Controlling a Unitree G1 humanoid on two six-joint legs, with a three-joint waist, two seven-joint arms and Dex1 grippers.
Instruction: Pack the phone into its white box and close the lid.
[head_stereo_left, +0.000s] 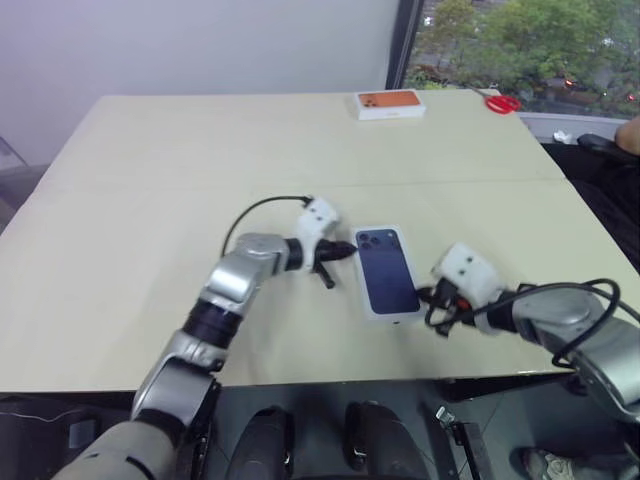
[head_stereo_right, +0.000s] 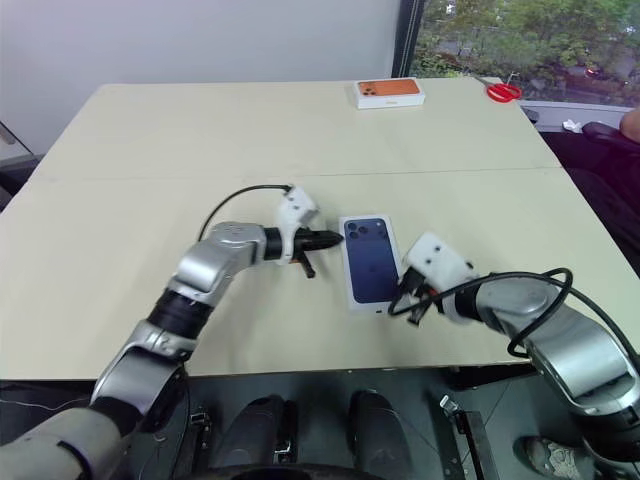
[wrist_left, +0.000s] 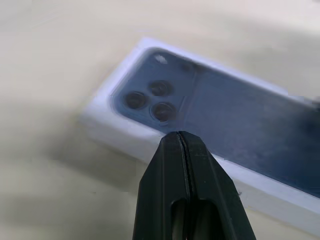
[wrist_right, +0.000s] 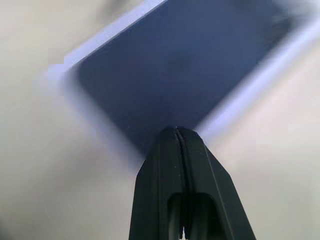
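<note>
The lid (head_stereo_left: 387, 272), white with a dark blue phone picture on top, lies flat over the white box (wrist_left: 120, 131) at the near middle of the table. The phone itself is hidden. My left gripper (head_stereo_left: 350, 250) is shut, and its tip is at the lid's far left corner beside the printed camera cluster (wrist_left: 150, 100). My right gripper (head_stereo_left: 422, 295) is also shut, with its tip at the lid's near right edge (wrist_right: 175, 65). Neither gripper holds anything.
A white box with an orange top (head_stereo_left: 390, 103) stands at the table's far edge, with red scissors (head_stereo_left: 502, 103) to its right. The beige table (head_stereo_left: 150, 200) stretches wide to the left and behind. Its front edge runs just below my arms.
</note>
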